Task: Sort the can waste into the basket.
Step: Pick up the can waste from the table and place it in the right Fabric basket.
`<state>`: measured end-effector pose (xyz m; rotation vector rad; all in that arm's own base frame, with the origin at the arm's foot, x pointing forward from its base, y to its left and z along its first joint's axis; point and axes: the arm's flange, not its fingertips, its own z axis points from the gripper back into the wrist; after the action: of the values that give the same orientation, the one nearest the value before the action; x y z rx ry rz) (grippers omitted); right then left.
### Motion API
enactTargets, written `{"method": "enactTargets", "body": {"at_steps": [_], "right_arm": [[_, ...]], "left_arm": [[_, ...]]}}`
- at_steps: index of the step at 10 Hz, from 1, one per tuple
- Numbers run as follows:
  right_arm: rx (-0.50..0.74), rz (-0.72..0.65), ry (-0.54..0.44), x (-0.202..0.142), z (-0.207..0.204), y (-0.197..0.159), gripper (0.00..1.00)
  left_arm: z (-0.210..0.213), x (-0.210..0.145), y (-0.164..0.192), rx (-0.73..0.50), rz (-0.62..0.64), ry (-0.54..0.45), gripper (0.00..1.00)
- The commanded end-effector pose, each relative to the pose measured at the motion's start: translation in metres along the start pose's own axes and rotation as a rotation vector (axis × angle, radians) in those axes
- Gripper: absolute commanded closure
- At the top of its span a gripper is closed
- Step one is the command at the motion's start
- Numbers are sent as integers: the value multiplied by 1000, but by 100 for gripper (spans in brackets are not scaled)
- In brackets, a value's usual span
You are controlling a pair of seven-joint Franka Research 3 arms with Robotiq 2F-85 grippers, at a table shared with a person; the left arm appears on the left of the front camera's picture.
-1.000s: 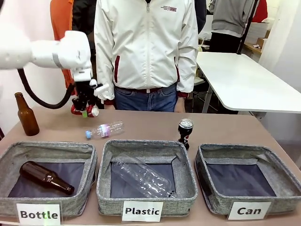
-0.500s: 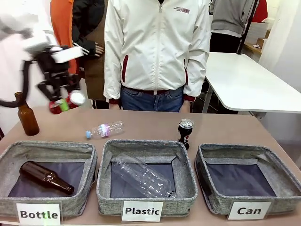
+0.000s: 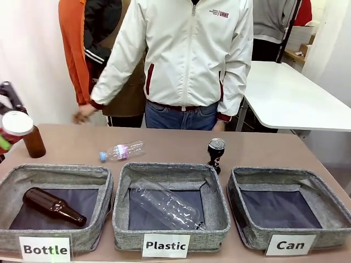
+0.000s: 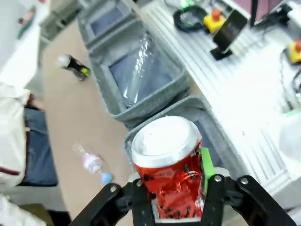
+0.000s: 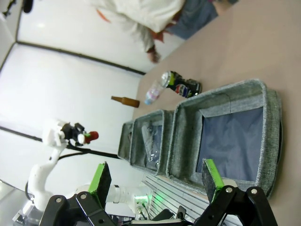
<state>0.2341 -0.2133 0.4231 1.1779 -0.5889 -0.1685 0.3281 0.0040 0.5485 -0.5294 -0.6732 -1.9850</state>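
My left gripper point(image 3: 5, 138) is at the far left edge of the front view, raised above the table and shut on the crushed red can point(image 3: 15, 127). In the left wrist view that red can point(image 4: 168, 165) sits upright between the green-padded fingers point(image 4: 205, 165), silver top facing the camera. The dark Pepsi can point(image 3: 215, 153) stands on the table behind the gap between the middle and right baskets. The grey "Can" basket point(image 3: 285, 174) at the front right holds nothing. My right gripper point(image 5: 155, 181) hangs open raised to the side of that basket point(image 5: 225, 90), with the dark can point(image 5: 181, 85) beyond it.
The "Bottle" basket point(image 3: 55, 171) holds a brown bottle, and the "Plastic" basket point(image 3: 170, 167) a clear one. A brown bottle point(image 3: 35, 143) stands at the far left. A small plastic bottle point(image 3: 122, 150) lies mid-table. A person stands at the far side, one hand point(image 3: 84, 114) over the table edge.
My left arm has swung left and toward the camera with the red can, from the far-left table area to the picture's left edge. The person has shifted right and stretched one hand out.
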Motion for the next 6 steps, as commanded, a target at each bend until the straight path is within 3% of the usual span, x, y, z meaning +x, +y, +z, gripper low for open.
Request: {"method": "enactTargets", "body": {"at_steps": [1,2,3,6], "right_arm": [[20,26,-16,3,0,0,0],[20,26,-16,3,0,0,0],[20,26,-16,3,0,0,0],[20,26,-16,3,0,0,0]], "left_arm": [[-5,0,-33,153,-16,-15,100],[0,-9,-37,191,-2,-3,100],[4,1,-22,67,2,-10,100],[4,1,-22,67,2,-10,100]]}}
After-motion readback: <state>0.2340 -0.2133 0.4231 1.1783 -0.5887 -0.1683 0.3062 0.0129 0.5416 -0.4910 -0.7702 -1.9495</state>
